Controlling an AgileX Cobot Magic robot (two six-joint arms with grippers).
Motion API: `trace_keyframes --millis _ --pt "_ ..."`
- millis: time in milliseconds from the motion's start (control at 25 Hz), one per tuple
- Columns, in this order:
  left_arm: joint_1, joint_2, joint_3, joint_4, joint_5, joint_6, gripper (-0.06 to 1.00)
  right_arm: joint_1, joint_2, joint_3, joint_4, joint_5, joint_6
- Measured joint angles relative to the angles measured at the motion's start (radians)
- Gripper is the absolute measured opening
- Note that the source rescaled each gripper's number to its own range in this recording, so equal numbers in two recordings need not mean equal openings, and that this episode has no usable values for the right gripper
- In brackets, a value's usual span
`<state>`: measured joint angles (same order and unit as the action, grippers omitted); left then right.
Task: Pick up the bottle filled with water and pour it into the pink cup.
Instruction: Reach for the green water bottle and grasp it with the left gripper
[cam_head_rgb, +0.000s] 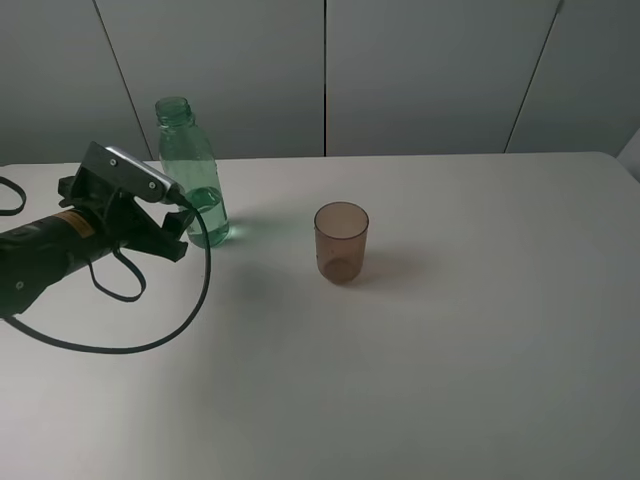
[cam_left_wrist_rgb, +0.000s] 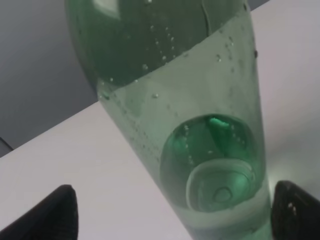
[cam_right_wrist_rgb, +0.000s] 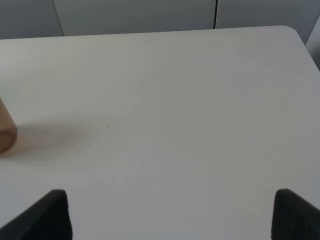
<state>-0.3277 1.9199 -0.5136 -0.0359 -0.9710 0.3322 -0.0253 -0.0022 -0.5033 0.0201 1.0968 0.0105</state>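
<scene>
We see the bottle (cam_head_rgb: 190, 175) standing upright near the far left of the white tabletop (cam_head_rgb: 450, 350). It is clear green plastic with an open threaded neck and no cap. The left wrist view shows the bottle (cam_left_wrist_rgb: 190, 125) partly filled with water, with small droplets clinging to the inside wall above the waterline.

The left claw (cam_head_rgb: 185, 232) is at the bottle's lower part, coming in from the left side of the tabletop. Its jaws are spread wide. In the left wrist view the left claw (cam_left_wrist_rgb: 175, 220) has one dark fingertip (cam_left_wrist_rgb: 295, 212) just beside the bottle's base and the other clearly apart from it, so nothing is grasped. We cannot tell whether the near fingertip touches the plastic. A black cable (cam_head_rgb: 150, 345) loops in the air from the claw back to the arm.

The pink cup (cam_head_rgb: 341, 243) stands upright near the middle of the tabletop, to the right of the bottle and well apart from it.

We find the right claw (cam_right_wrist_rgb: 170, 220) only in its own wrist view. It is released too, with its two dark fingertips spread over bare tabletop. The pink cup (cam_right_wrist_rgb: 6, 127) shows only as a sliver at the edge of that view.
</scene>
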Motion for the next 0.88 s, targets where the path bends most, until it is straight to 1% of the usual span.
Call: trace_keyframes --millis 320,600,880 --pt "0.000 0.090 -0.088 0.013 -0.019 -0.010 0.98 0.000 0.000 0.000 0.000 0.000 0.000" --pt "-0.001 0.171 -0.156 0.050 -0.050 -0.074 0.98 0.000 0.000 0.000 0.000 0.000 0.000" --pt "-0.001 0.216 -0.202 0.069 -0.071 -0.107 0.98 0.000 0.000 0.000 0.000 0.000 0.000"
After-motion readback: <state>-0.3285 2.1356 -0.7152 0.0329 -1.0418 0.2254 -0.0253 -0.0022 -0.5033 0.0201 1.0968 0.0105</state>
